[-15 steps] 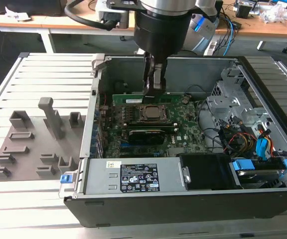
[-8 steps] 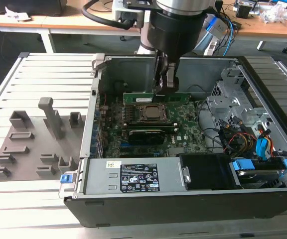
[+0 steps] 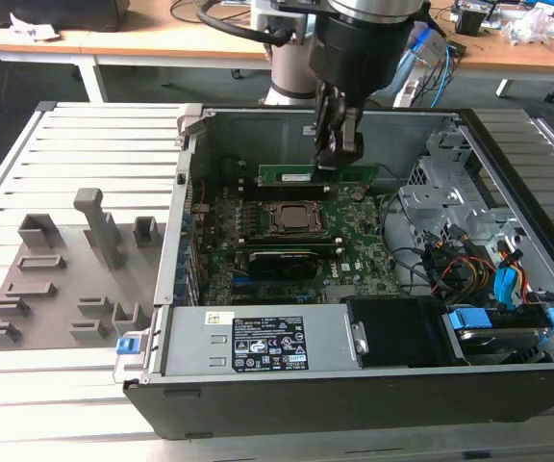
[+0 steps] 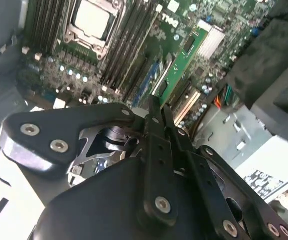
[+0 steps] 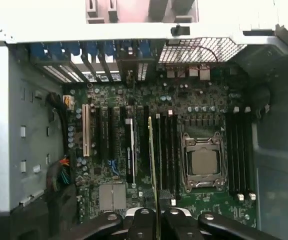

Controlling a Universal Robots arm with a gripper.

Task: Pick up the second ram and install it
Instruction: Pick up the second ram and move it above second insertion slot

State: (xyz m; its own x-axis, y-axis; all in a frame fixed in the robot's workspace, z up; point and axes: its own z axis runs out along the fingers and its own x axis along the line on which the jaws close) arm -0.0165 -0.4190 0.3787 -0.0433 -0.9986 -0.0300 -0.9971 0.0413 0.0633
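We see the gripper (image 3: 339,157) clamped on the second ram (image 3: 287,174), which hides the stick's middle, the green stick standing on edge over the motherboard (image 3: 359,260) beside the CPU socket (image 3: 294,219), along the wall of the computer case (image 3: 258,130) nearest the arm (image 3: 287,77); whether it touches a slot we cannot tell.

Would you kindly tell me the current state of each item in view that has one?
second ram: clamped in the pincer, held on edge above the motherboard, not seated in a slot.
pincer: shut on the second ram.
CPU socket: retention frame closed, chip uncovered.
computer case: lying on its side, open.
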